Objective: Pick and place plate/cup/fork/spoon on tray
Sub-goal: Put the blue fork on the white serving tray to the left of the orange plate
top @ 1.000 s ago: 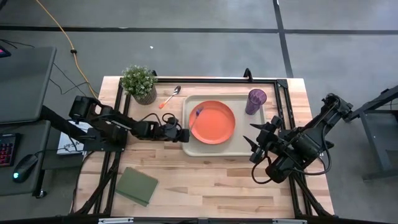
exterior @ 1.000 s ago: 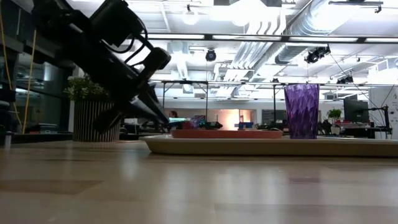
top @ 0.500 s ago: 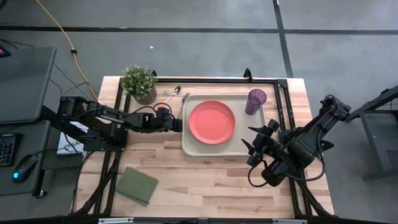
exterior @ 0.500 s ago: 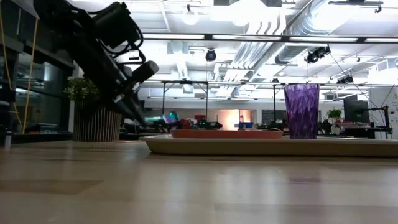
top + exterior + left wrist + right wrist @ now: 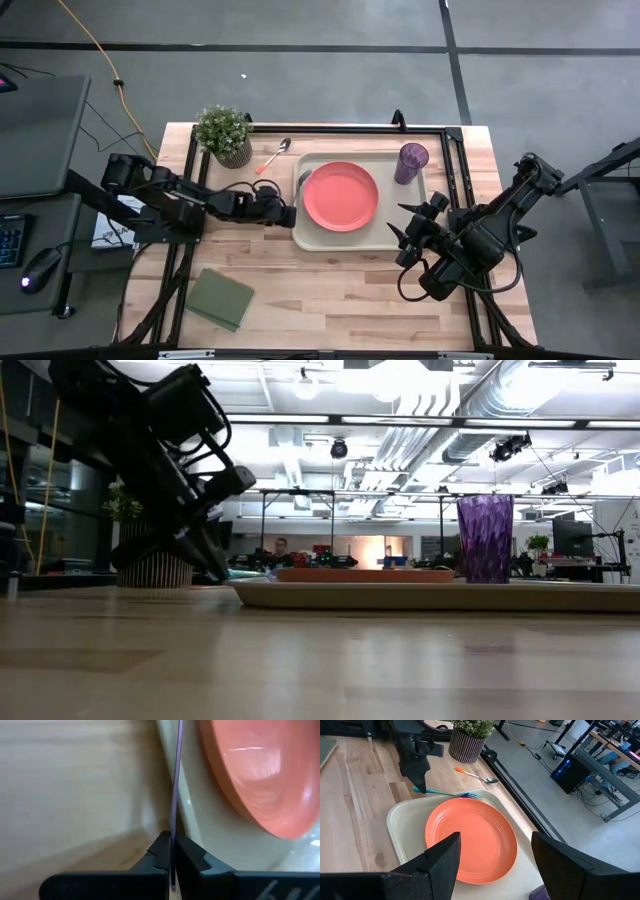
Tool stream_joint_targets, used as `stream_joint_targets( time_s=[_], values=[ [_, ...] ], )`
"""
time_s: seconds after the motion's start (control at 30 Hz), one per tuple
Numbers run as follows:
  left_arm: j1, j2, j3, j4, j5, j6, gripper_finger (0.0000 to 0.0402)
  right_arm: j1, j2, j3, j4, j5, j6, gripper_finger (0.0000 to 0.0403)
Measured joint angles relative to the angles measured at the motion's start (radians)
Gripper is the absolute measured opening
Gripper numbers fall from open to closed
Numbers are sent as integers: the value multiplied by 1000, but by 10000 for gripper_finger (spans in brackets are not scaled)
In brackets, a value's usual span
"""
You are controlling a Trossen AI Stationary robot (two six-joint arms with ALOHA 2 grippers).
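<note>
The beige tray (image 5: 400, 235) holds the orange-red plate (image 5: 341, 196) and the purple cup (image 5: 411, 162), which stands upright in the tray's far right corner. My left gripper (image 5: 287, 212) is just off the tray's left rim and is shut on the blue-teal fork (image 5: 447, 793). The fork's tines (image 5: 475, 796) reach over the tray's far left corner beside the plate. The orange-handled spoon (image 5: 272, 156) lies on the table beyond the tray, near the plant. My right gripper (image 5: 410, 228) waits open and empty over the tray's near right corner. My left gripper pinches the fork's handle near its free end (image 5: 173, 837) between its two fingers. The fingers slant down from the table's left side and point steeply down to the fork. The fork runs about level toward the tray's far left corner. Whether its tines touch the rim, I cannot tell.
A potted plant (image 5: 225, 135) stands at the table's far left, close to the spoon. A flat green pad (image 5: 220, 298) lies near the front left. A black frame rail (image 5: 350, 128) runs along the far edge. Bare wood lies in front of the tray.
My left gripper has swung with the fork off the plate toward the table's far left, then come back toward the near side and lower. The fork's tines, which were over the plate's left part, are now over the tray's far left corner beside the plate.
</note>
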Motion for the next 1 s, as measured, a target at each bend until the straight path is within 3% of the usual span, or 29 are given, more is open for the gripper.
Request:
stream_joint_targets(
  time_s=[0.33, 0.6, 0.83, 1.0],
  values=[
    [-66, -1, 41, 40, -18, -35, 0, 0, 0, 0, 0, 1, 0, 236],
    [-77, 77, 139, 36, -22, 63, 0, 0, 0, 0, 1, 1, 0, 236],
    [-53, 3, 224, -42, -7, 365, 0, 0, 0, 0, -1, -8, 1, 236],
    [-47, -109, 307, -348, -26, 830, 0, 0, 0, 0, -4, -7, 1, 236]
  ],
)
